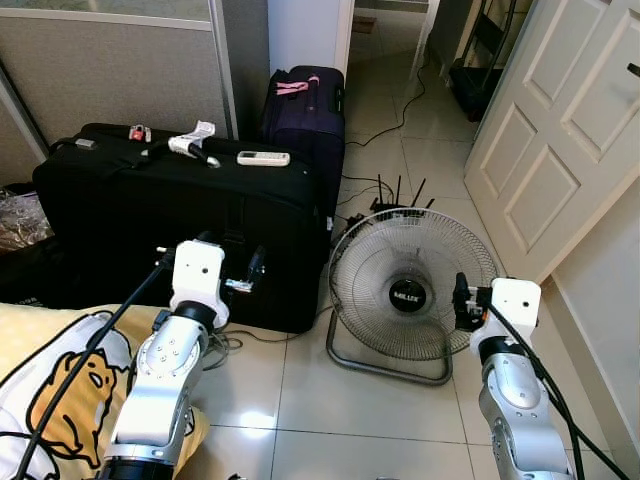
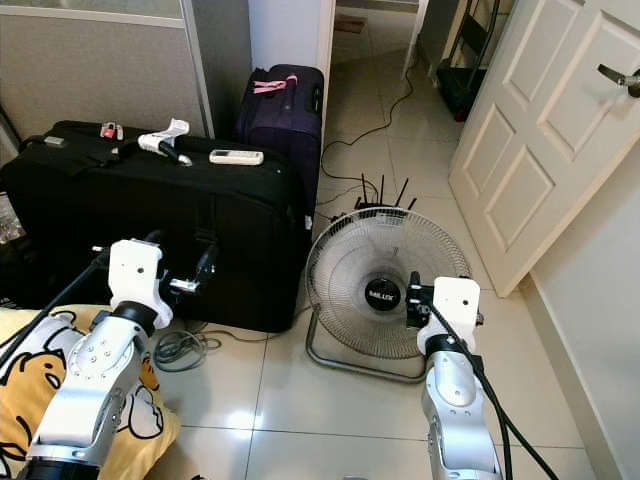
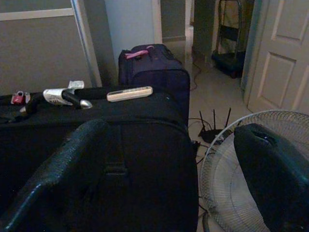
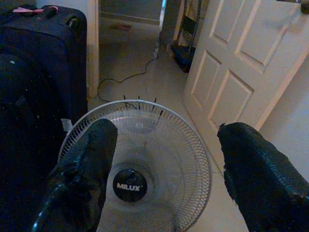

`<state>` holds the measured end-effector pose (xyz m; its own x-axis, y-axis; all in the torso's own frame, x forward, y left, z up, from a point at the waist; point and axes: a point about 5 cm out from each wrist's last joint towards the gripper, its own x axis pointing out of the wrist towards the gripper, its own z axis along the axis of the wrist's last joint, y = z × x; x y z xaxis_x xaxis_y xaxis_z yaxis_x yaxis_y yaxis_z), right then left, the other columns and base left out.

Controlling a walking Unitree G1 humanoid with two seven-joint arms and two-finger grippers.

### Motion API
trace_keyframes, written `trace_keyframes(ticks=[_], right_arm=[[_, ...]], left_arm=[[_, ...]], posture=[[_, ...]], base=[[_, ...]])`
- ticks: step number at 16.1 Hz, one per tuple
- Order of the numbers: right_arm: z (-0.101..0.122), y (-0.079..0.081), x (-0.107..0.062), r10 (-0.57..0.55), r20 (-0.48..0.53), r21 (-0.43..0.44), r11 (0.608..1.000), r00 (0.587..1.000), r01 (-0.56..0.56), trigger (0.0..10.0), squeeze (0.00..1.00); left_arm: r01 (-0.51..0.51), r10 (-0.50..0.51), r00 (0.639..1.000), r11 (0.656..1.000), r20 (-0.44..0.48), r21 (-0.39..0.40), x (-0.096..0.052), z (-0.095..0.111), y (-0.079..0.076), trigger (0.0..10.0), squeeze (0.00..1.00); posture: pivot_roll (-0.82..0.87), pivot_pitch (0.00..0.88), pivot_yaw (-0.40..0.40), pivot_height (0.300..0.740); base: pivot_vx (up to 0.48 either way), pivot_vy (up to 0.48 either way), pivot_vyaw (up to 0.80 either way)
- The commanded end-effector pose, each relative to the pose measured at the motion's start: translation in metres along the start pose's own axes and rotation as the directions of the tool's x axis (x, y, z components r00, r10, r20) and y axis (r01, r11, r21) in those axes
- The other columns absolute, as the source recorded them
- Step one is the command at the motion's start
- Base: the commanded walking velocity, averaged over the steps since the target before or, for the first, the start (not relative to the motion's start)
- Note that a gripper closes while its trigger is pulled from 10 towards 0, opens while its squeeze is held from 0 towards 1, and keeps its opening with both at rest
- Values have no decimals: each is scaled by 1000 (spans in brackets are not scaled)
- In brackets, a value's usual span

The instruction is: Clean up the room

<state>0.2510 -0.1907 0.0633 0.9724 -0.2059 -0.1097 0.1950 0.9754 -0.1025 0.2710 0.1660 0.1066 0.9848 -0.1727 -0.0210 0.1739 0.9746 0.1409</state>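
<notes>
White floor tiles [image 1: 400, 420] cover the room, with a panelled door [image 1: 560, 130] at 2 o'clock and a grey partition [image 1: 110, 70] at 11 o'clock.

A large black suitcase [image 1: 180, 230] lies on the floor at 10 o'clock. On its top rest a white remote control [image 1: 263, 158], a white-and-black handled object [image 1: 193, 146] and a small red item [image 1: 138, 132]. A smaller purple suitcase [image 1: 305, 110] stands just behind it at 12 o'clock. A floor fan [image 1: 405, 295] stands at 1 o'clock, tilted back on its wire stand, with a router [image 1: 398, 205] and loose cables behind it. A yellow cartoon-print cushion [image 1: 60, 390] lies at 8 o'clock.

The left hand [image 1: 250, 275] is raised before the black suitcase, fingers spread, holding nothing. The right hand [image 4: 164, 164] is raised facing the fan, fingers likewise spread and empty; the fan grille sits between them in the right wrist view.

Handling assessment: the fan appears the nearest candidate for the right hand. It is judged moderately light but bulky, with a thin wire grille that would likely flex and slip under a pinch. The tubular base frame or the grille rim is judged the firmer hold. The remote is small, rigid and light; a grasp across its narrow width would suit. The black suitcase is judged too heavy and broad for one hand. Trailing cables present a snagging risk.
</notes>
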Motion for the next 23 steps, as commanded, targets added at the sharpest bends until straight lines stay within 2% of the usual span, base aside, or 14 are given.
trace_keyframes(ticks=[1,2,3,4,5,16,17,18,19,20,21,22,23], right_arm=[[24,-7,-31,163,-34,88,983,986,-159,10000,0],[21,-8,-29,154,-49,87,985,987,-149,10000,0],[16,-2,-34,162,-57,71,985,985,-158,10000,0],[13,6,-39,193,-55,57,980,980,-190,10000,0],[13,11,-41,212,-50,41,977,976,-210,10000,0],[13,11,-41,212,-50,41,977,976,-210,10000,0],[4,0,-34,137,-78,21,991,988,-135,10000,0],[1,-3,-30,120,-87,16,993,989,-119,10000,4],[-2,-3,-31,123,-107,14,992,987,-122,10000,322],[4,0,-35,176,-86,56,984,981,-171,10000,1000],[8,-1,-38,198,-88,13,980,976,-197,10000,1000],[10,2,-36,233,-66,-25,972,970,-235,10000,1000],[11,4,-34,254,-56,-28,966,966,-256,10000,1000]], left_arm=[[-145,106,978,965,-179,-221,-48,-4,-23,10000,0],[-119,93,982,980,-163,-159,-45,-7,-20,10000,0],[-151,126,972,981,-197,-119,-46,-12,-12,10000,0],[-190,162,964,974,-212,-120,-48,-14,-8,10000,0],[-192,160,961,973,-224,-127,-51,-17,-9,10000,0],[-192,160,961,973,-224,-127,-51,-17,-9,10000,0],[-168,145,965,981,-218,-93,-50,-17,-8,10000,0],[-164,142,967,983,-212,-87,-48,-16,-6,10000,0],[-152,131,971,984,-200,-94,-47,-15,-6,10000,0],[-136,113,969,987,-221,-91,-49,-14,-8,10000,129],[-119,84,968,983,-235,-141,-52,-10,-13,10000,1000],[-114,74,977,974,-202,-195,-51,-5,-13,10000,1000],[-127,89,977,973,-193,-193,-50,-4,-11,10000,1000]], posture=[[-75,0,22,740],[-59,0,13,740],[-49,0,13,740],[-45,0,11,740],[-43,0,8,740],[-43,0,8,740],[-37,0,17,740],[-39,0,19,740],[-43,0,23,740],[-43,0,26,740],[-45,0,25,740],[-40,0,25,740],[-39,0,26,740]], base=[[0,0,0],[0,0,0],[0,0,0],[0,0,0],[0,0,0],[0,0,0],[0,0,0],[0,0,0],[0,0,0],[0,0,0],[0,0,0],[0,0,800],[0,0,800]])
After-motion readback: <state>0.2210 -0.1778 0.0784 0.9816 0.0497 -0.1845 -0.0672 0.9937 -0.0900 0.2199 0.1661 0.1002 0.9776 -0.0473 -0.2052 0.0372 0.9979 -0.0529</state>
